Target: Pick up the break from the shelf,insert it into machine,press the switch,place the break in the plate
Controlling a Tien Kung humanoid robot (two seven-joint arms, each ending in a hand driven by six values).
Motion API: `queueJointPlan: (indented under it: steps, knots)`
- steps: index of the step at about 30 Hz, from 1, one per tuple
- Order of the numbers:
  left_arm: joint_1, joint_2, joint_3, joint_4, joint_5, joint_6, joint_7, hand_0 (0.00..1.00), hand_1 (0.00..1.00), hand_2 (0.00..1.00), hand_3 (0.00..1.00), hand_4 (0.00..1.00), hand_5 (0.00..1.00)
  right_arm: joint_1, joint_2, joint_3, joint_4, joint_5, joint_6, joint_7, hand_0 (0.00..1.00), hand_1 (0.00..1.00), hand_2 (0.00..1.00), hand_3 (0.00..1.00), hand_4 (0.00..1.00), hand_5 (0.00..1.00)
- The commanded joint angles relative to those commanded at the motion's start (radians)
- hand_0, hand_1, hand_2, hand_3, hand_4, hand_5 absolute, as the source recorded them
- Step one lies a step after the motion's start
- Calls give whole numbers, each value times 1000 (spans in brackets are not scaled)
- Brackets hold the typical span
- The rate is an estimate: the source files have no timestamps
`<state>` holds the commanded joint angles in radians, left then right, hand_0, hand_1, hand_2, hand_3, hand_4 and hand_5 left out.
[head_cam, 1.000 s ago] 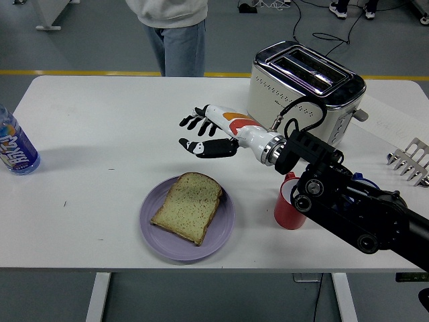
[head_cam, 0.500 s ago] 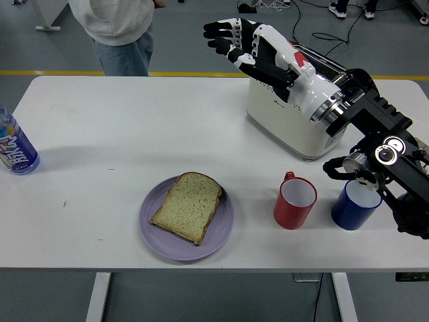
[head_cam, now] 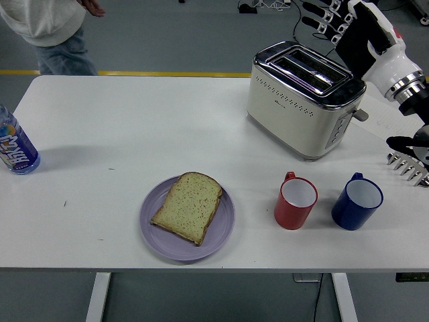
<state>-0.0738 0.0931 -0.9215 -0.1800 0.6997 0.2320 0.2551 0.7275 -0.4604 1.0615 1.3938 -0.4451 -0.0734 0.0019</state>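
Observation:
A slice of toasted bread [head_cam: 188, 206] lies flat on the purple plate [head_cam: 153, 231] near the table's front edge. The cream and chrome toaster [head_cam: 305, 98] stands at the back right with both slots empty. My right hand [head_cam: 333, 15] is raised high above and behind the toaster at the top right, fingers spread and holding nothing. At the right edge part of the metal shelf rack [head_cam: 409, 164] shows. No left arm is in view.
A red mug [head_cam: 295, 200] and a blue mug [head_cam: 356, 200] stand in front of the toaster. A blue-labelled bottle [head_cam: 15, 147] is at the left edge. A person [head_cam: 47, 27] stands beyond the table's far left corner.
My right arm has swung up and back from over the plate to above the toaster, uncovering both mugs. The person has walked left along the far side.

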Motion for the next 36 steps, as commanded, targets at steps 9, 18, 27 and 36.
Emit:
queueJointPlan:
  steps: [9, 18, 27, 36]
  knots:
    - [3, -3, -13, 0, 15, -1, 3, 650, 522, 517, 572, 401, 832, -55, -78, -8, -54, 3, 14, 9, 882, 834, 814, 770, 541, 611]
    - [12, -4, -19, 0, 28, -3, 3, 650, 522, 518, 571, 399, 832, -192, -133, 74, -58, -46, 18, 24, 891, 836, 815, 774, 525, 635]
    - [20, -4, -39, 0, 56, -4, 9, 650, 522, 518, 572, 401, 833, -300, -127, 143, -78, -44, 21, 31, 903, 843, 831, 788, 513, 627]
    - [20, -6, -42, 0, 61, -4, 9, 650, 522, 519, 572, 400, 835, -337, -126, 190, -83, -38, 29, 30, 901, 844, 831, 790, 508, 632]
